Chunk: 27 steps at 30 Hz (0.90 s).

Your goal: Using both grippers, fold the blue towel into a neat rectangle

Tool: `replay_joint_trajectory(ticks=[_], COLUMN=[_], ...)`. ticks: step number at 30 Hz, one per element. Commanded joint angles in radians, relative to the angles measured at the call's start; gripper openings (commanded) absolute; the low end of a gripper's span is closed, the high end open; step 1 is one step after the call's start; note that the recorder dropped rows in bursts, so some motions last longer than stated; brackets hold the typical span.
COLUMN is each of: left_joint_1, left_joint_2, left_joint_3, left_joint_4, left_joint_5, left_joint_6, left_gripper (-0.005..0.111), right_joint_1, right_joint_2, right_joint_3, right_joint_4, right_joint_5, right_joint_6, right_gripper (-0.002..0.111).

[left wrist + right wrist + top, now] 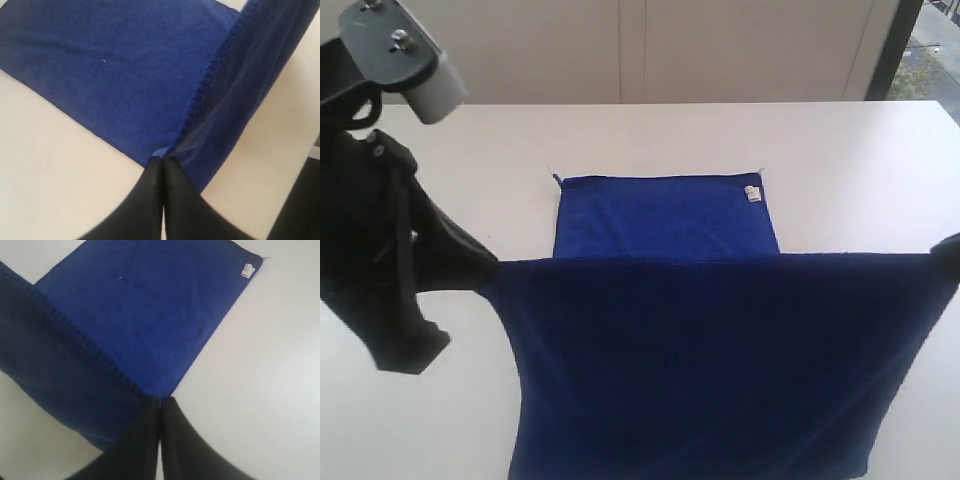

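In the exterior view, we see the blue towel [720,370] half raised. Its far part lies flat in the middle of the white worktop [840,140], squared to the far edge, with a small white label [752,193] at its far right corner. The near part hangs in the air as a taut sheet, stretched towards the near edge. The left gripper [485,272] holds one upper corner over the left side of the worktop. The right gripper [950,255] holds the other at the right, and only its tip shows.

In the left wrist view, the jaws are pressed together on a hemmed corner of the towel. The lifted cloth runs away from the left gripper [162,161], and the flat part lies below it on the worktop.

In the right wrist view, the right gripper [159,401] has its jaws pinched on the opposite hemmed corner in the same way. The flat layer and its label lie beyond it.

We judge this to be the first fold in mid-carry, with the lifted half not yet laid over the flat half. The next move calls for both arms to travel together towards the far edge with the hem kept level and taut. They should then lower it so its corners meet the far corners of the towel, and only then release. If one arm leads the other, the fold may skew.
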Motion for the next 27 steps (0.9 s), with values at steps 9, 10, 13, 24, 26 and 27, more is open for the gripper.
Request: replay_joint_trajectory(ticks=[9, 10, 13, 24, 26, 27], left_joint_1=[0.016, 0.025, 0.057, 0.146, 0.151, 0.153], left_joint_2=[0.030, 0.036, 0.065, 0.216, 0.243, 0.256], left_joint_3=[0.008, 0.008, 0.008, 0.008, 0.008, 0.006], left_joint_4=[0.163, 0.168, 0.172, 0.162, 0.162, 0.160], left_joint_5=[-0.177, -0.178, -0.185, -0.286, -0.316, -0.333], left_joint_6=[-0.105, -0.113, -0.115, -0.121, -0.121, -0.121], left_gripper=[0.000, 0.000, 0.000, 0.000, 0.000, 0.000], right_joint_1=[0.001, 0.001, 0.001, 0.001, 0.001, 0.001], right_joint_2=[0.176, 0.194, 0.243, 0.361, 0.377, 0.387], right_joint_3=[0.021, 0.021, 0.021, 0.021, 0.015, 0.008], right_joint_4=[-0.017, -0.021, -0.026, -0.102, -0.137, -0.153], right_joint_5=[-0.239, -0.251, -0.298, -0.374, -0.386, -0.386], right_joint_6=[0.008, 0.008, 0.008, 0.066, 0.096, 0.108], right_gripper=[0.000, 0.000, 0.000, 0.000, 0.000, 0.000])
